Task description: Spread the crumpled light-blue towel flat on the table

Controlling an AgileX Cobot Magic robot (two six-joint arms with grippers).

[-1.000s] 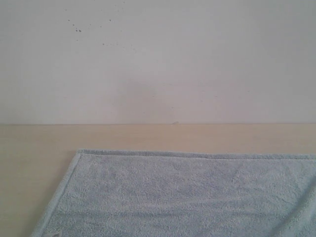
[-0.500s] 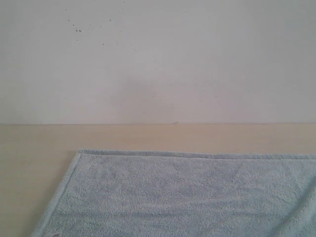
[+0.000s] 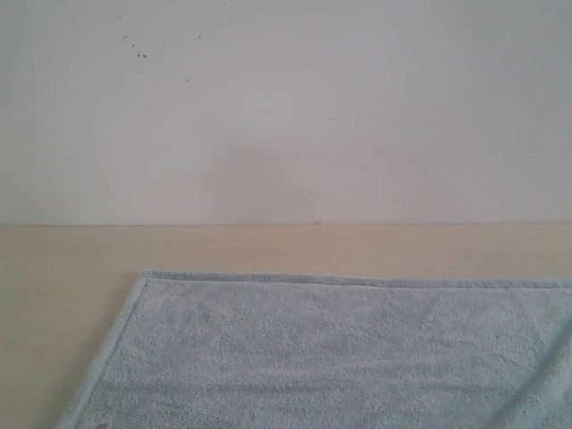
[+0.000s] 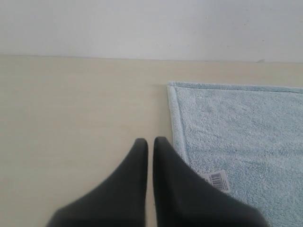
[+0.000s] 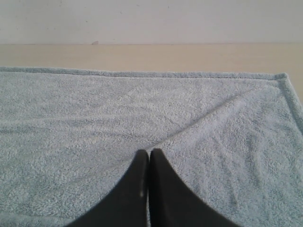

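The light-blue towel lies spread out flat on the beige table, its far hem straight and its left corner square. My left gripper is shut with nothing in it, hovering over bare table just beside the towel's side hem, near the white care label. Over the towel, my right gripper is shut and empty, its tips at a faint diagonal crease. Neither gripper shows in the exterior view.
A white wall rises directly behind the table's far edge. Bare table surface stretches to the left of the towel and in a strip between the towel's far hem and the wall.
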